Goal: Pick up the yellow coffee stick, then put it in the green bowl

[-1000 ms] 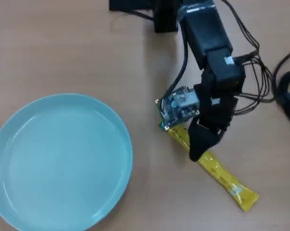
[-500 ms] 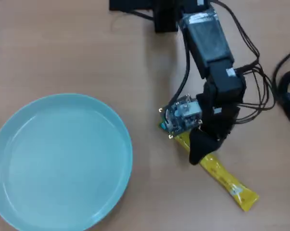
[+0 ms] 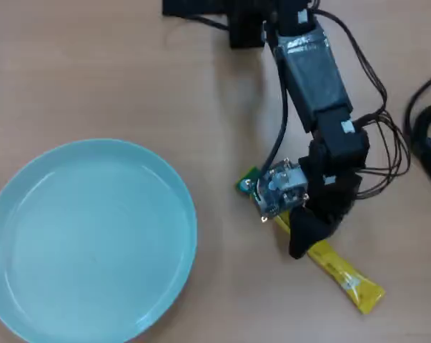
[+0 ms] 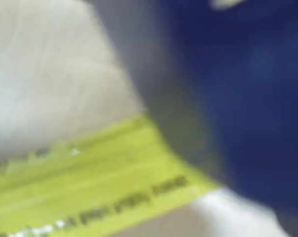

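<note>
Reaching down from above, tool (image 3: 299, 243) over yellow coffee stick (image 3: 340, 272)

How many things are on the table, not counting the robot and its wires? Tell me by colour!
Yellow: 1, the stick
Green: 1, the bowl
Total: 2

Overhead view looks straight down; wrist view hugs the yellow coffee stick (image 4: 89, 187).
</note>
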You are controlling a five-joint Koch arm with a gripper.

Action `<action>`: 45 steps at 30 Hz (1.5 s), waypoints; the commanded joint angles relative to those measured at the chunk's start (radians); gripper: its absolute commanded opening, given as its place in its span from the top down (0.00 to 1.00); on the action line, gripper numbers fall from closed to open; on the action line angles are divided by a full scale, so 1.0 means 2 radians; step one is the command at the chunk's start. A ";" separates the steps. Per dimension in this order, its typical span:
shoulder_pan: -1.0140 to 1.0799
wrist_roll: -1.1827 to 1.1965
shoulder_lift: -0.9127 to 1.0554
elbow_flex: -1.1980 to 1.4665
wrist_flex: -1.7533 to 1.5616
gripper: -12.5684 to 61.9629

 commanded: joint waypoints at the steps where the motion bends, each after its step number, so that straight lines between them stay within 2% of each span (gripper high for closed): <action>1: 0.000 0.004 0.006 -0.047 -0.024 0.16; 9: 0.003 0.000 -0.013 -0.058 -0.033 0.22; 16: 0.008 -0.001 -0.019 -0.058 -0.041 0.40; 24: 0.012 -0.001 -0.026 -0.055 -0.038 0.55; 31: 0.012 -0.001 -0.026 -0.053 -0.032 0.78; 40: 0.007 -0.002 -0.022 -0.058 -0.013 0.83; 45: 0.006 -0.044 -0.024 -0.056 -0.011 0.83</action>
